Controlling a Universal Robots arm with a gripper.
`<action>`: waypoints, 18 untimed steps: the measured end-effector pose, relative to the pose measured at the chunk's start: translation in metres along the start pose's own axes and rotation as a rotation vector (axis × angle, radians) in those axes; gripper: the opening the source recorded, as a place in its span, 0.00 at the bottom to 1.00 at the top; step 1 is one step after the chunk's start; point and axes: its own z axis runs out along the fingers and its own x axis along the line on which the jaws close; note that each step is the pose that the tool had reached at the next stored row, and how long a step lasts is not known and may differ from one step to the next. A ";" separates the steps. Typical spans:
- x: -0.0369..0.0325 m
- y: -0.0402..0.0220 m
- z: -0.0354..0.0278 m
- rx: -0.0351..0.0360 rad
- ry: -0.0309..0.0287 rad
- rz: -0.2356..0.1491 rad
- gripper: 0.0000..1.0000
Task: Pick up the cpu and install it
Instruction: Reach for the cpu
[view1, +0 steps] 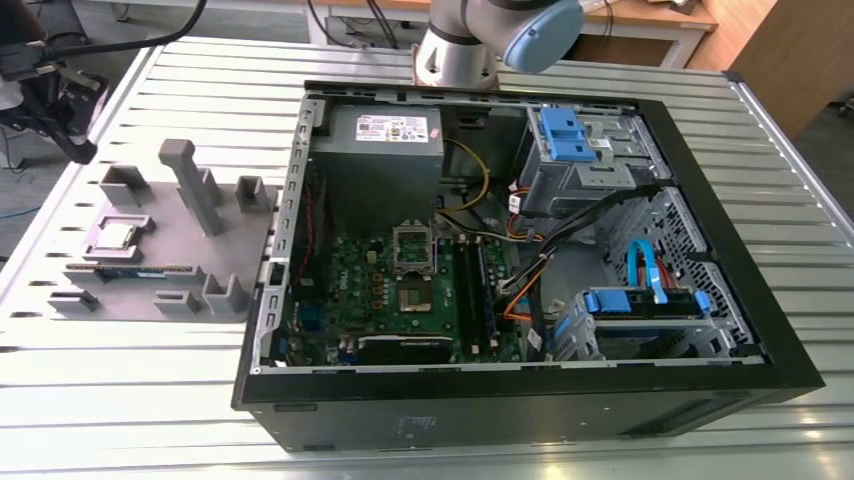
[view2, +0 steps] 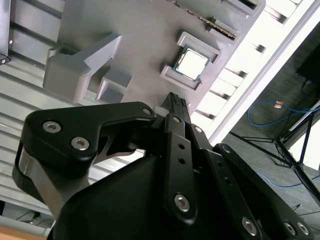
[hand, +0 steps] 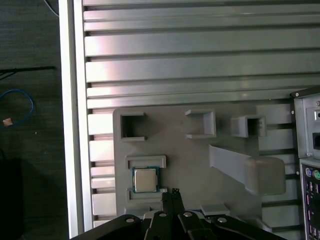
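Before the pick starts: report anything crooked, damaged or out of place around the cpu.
Nothing stands out. The cpu lies flat and square in its pocket on the grey tray, with the claw close beside it, holding nothing.

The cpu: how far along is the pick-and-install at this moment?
Done: nothing that shows. The cpu sits in its pocket on the grey tray. In hand: in the first wrist view the end effector hangs close to the cpu, shut and empty. Left: the pickup itself and the install on the green board inside the open case.
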 end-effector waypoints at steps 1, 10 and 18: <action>0.0005 -0.0001 0.0014 0.0001 -0.0001 0.000 0.11; 0.0101 -0.0014 0.0165 0.0002 0.0000 0.000 0.11; 0.0153 -0.0024 0.0307 0.0024 -0.0002 0.000 0.11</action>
